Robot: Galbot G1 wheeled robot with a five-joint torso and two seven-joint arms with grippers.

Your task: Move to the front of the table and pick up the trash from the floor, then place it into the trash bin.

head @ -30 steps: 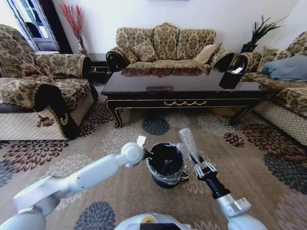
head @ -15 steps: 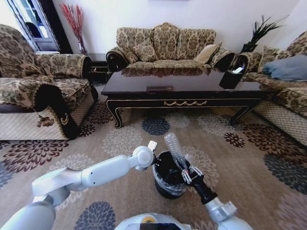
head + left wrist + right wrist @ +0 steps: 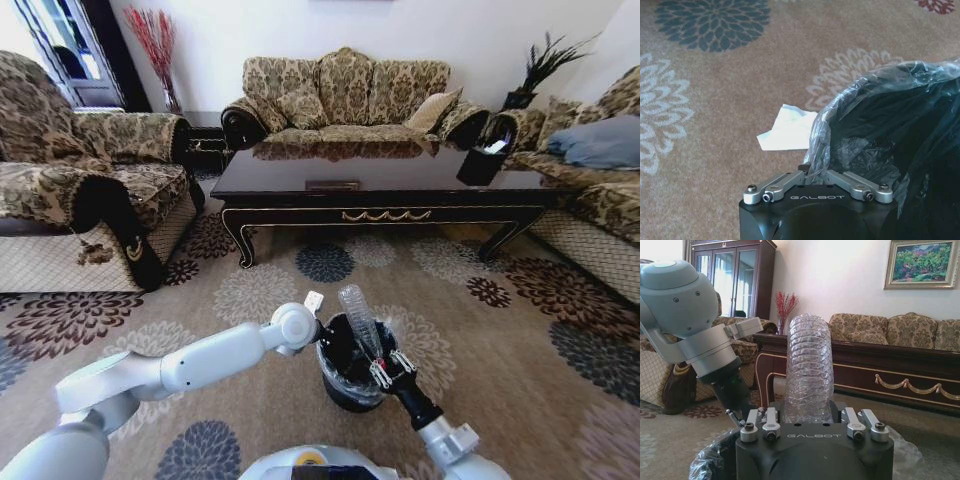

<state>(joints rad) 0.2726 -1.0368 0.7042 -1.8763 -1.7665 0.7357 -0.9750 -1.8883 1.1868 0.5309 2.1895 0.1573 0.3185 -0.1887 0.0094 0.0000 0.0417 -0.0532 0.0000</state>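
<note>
The right tool (image 3: 385, 368) is opening to release the clear bottle (image 3: 358, 318), which is upright over the right rim of the bin (image 3: 345, 392). The left tool (image 3: 811, 172) pinches the bin's liner (image 3: 822, 137) at the left rim, its fingers nearly together. A white paper piece (image 3: 786, 129) lies on the carpet (image 3: 250, 290) beside the bin. The bench (image 3: 380, 180) stands farther off.

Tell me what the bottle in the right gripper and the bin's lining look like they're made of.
The bottle, being released by the right gripper, looks like thin clear plastic: ribbed rings, see-through walls. The lining of the trash bin looks like clear plastic film, crinkled and shiny over the rim where the left gripper pinches it.
</note>
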